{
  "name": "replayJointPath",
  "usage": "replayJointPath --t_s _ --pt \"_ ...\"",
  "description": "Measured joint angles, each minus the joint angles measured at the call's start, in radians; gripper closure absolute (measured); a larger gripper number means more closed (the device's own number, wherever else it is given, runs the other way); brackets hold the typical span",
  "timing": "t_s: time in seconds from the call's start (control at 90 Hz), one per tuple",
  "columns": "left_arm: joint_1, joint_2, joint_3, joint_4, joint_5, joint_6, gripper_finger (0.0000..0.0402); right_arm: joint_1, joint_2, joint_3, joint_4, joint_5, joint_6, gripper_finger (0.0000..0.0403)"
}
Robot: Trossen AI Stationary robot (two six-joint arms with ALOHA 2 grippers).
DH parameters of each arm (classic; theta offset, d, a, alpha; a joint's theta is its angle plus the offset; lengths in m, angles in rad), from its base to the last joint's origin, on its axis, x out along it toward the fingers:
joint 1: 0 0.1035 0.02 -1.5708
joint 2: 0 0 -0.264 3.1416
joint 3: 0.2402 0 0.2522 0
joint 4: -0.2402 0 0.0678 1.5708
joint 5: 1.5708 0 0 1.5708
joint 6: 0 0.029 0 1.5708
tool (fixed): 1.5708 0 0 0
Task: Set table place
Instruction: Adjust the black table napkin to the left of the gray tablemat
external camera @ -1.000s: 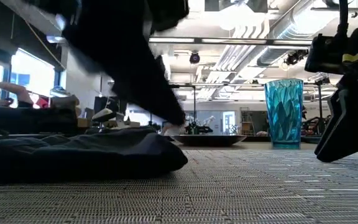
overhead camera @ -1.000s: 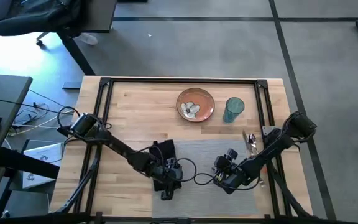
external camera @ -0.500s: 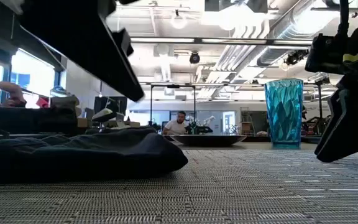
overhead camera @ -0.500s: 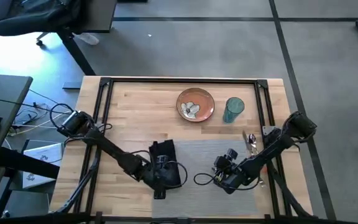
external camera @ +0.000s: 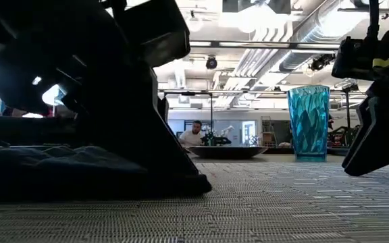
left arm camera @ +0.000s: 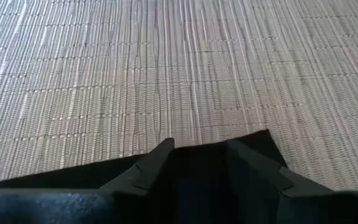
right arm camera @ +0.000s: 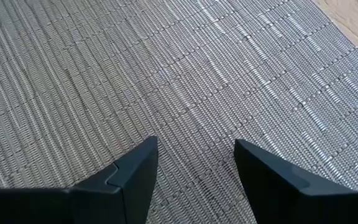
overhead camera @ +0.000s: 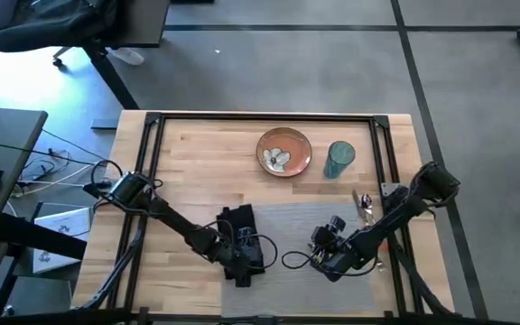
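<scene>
Two robot arms work low over a grey woven placemat on the wooden surface.

The left gripper sits at the black napkin on the mat's 9 o'clock edge; its wrist view shows dark fingers set a narrow gap apart with black cloth between them, though whether they pinch it cannot be told. The right gripper hangs over bare mat with its fingers spread wide and holding nothing. At 12 o'clock, beyond the mat, stand the orange-brown plate and, just beside it, a blue tumbler. Cutlery lies at the mat's 2 o'clock corner.
</scene>
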Motion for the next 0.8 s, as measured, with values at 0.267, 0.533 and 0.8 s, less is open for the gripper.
replayJointPath --t_s 0.267,0.533,0.8 --pt "-0.004 -0.106 0.031 -0.006 -0.013 0.045 0.0273 0.000 0.000 0.000 0.001 0.002 0.000 0.0204" --pt "0.029 -0.073 0.036 0.029 -0.018 0.101 0.0273 -0.002 0.000 0.000 0.003 0.002 0.001 0.0204" --pt "0.044 -0.022 0.037 0.016 0.084 0.053 0.0273 -0.003 0.000 0.000 0.003 -0.004 0.006 0.0204"
